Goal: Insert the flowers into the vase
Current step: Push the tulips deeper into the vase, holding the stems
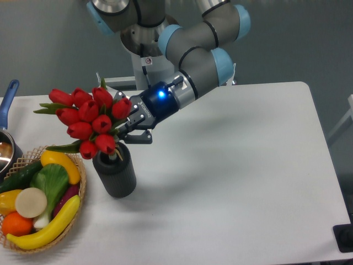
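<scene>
The flowers [88,118], a bunch of red tulip buds with green leaves, lean to the left above the vase [115,171]. Their stems run down into the vase's round mouth. The vase is a dark grey ribbed cylinder standing on the white table left of centre. My gripper [126,128] comes in from the upper right and is shut on the flowers just below the buds, right above the vase's rim. The stems' lower ends are hidden inside the vase.
A wicker basket [81,194] with fruit and vegetables sits at the front left, close beside the vase. A pot with a blue handle [7,99] is at the left edge. The arm's base [146,49] stands behind the table.
</scene>
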You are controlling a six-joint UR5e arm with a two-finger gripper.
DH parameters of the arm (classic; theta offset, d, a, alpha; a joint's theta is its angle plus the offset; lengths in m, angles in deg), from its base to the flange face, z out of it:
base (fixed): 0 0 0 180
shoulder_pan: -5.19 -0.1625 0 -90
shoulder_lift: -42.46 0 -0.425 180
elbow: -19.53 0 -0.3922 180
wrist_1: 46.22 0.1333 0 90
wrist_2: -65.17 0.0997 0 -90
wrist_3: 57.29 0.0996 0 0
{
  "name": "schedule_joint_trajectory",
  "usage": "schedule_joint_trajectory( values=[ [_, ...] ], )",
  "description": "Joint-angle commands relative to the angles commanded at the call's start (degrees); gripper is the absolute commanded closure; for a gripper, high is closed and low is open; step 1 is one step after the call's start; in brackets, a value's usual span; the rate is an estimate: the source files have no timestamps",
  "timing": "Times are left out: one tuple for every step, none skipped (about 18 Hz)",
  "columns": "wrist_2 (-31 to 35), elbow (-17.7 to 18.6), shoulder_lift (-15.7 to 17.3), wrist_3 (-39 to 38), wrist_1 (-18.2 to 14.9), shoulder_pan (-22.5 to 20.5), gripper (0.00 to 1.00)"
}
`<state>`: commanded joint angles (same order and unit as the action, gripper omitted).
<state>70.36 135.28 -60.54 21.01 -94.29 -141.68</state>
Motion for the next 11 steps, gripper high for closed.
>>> schedule_joint_trajectory(
  values=[
    [0.00, 0.62, -0.35, 1.14, 0.00, 0.17, 0.84],
    [0.00, 1.32, -0.79, 2.55, 0.00, 0.26, 0.82],
    [0.00, 2.02, -1.14, 3.95, 0.00, 0.26, 0.79],
    [0.00, 2.55, -1.84, 5.18, 0.00, 0.26, 0.78],
    [0.00, 2.90, -2.20, 6.15, 0.00, 0.26, 0.78],
    [0.09, 3.25, -2.81, 6.77, 0.00, 0.26, 0.77],
    [0.09, 3.35, -3.16, 7.13, 0.00, 0.18, 0.72],
    [0.09, 3.35, -3.26, 7.13, 0.00, 0.18, 0.62],
    [0.09, 3.35, -3.52, 7.13, 0.00, 0.18, 0.52],
    [0.09, 3.43, -3.61, 7.04, 0.00, 0.09, 0.41],
    [0.09, 3.78, -3.61, 7.04, 0.00, 0.00, 0.30]
  ],
)
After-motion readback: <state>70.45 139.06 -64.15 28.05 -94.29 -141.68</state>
